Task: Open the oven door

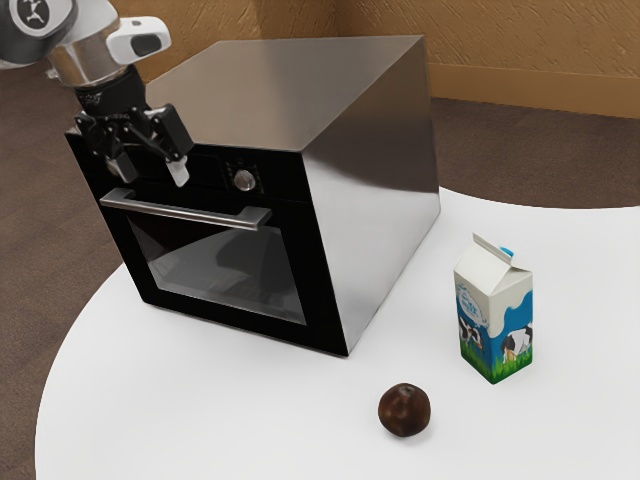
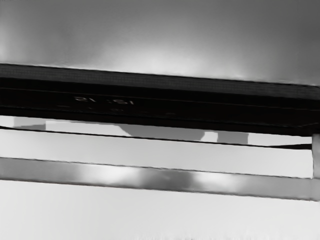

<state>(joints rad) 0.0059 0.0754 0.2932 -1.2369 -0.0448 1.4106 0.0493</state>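
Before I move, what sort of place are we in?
Probably a kitchen or dining room, though I can't tell which: a black-fronted oven stands on a rounded white table, and a milk carton shares that tabletop.

A milk carton stands upright on the white table, near a dark-brown ball.
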